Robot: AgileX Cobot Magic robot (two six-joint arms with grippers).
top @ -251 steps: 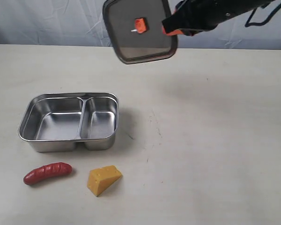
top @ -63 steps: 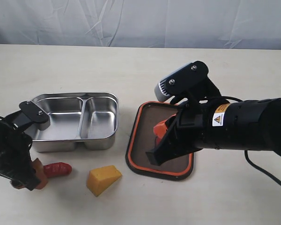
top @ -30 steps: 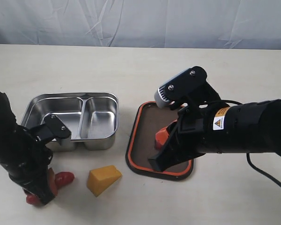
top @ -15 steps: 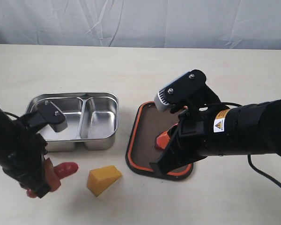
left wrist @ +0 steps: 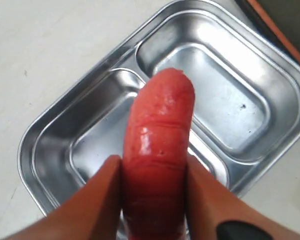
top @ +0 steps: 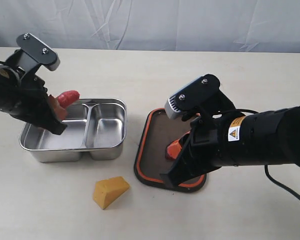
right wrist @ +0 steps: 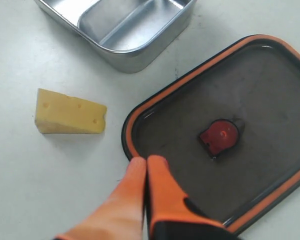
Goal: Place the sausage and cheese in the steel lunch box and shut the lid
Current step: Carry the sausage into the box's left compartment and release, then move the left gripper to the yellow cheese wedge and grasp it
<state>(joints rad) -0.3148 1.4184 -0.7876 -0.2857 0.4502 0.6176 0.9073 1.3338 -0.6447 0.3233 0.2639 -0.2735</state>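
Overhead, the left gripper point(left wrist: 155, 210) clamps the sausage point(left wrist: 160, 145) above the lunch box point(top: 107, 101), release likely next; right gripper point(right wrist: 146, 175) pinched shut.

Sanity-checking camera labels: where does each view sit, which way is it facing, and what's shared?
Exterior: off the arms, looking obliquely down across the table; shows left gripper holding the sausage over the lunch box, right gripper shut by the lid.
Left wrist: on the left arm, looking down past its orange fingers at sausage and lunch box.
Right wrist: on the right arm, looking down past shut fingers at lid, cheese, lunch box.
Shared: lunch box, in all three.
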